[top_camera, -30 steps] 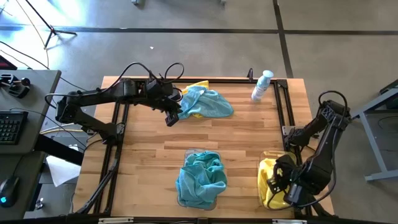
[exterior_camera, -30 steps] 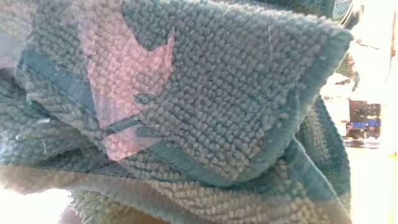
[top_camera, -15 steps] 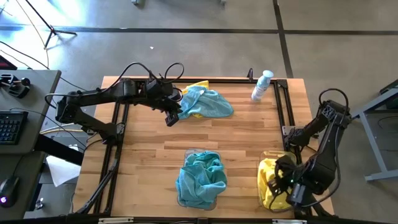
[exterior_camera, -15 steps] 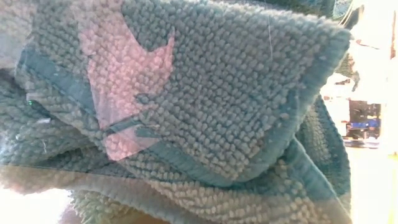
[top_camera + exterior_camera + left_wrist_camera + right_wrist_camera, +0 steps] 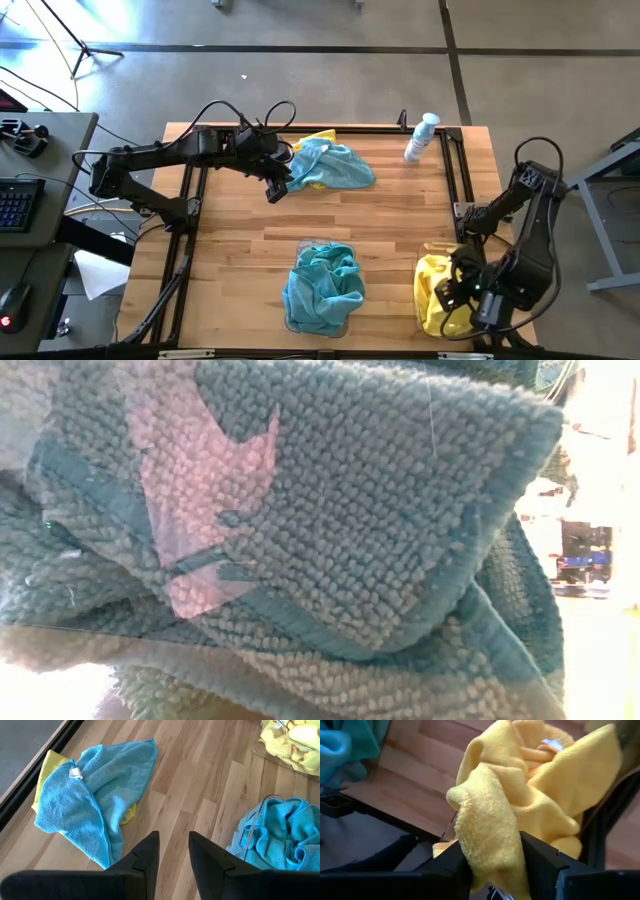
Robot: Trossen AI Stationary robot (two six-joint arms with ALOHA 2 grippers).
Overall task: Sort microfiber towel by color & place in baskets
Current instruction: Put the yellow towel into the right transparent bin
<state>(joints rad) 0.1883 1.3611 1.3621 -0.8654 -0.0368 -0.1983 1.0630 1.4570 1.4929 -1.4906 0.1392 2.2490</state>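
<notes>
Clamping a yellow microfiber towel over the right-hand basket, the right gripper risks snagging it on release and dragging it out, while the left gripper, fingers apart, waits beside the unsorted towels.

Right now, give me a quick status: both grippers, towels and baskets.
Left gripper open, beside the loose teal towel lying over a yellow towel. Right gripper shut on yellow cloth over its basket. Teal basket full. Spray bottle clear of the work.
</notes>
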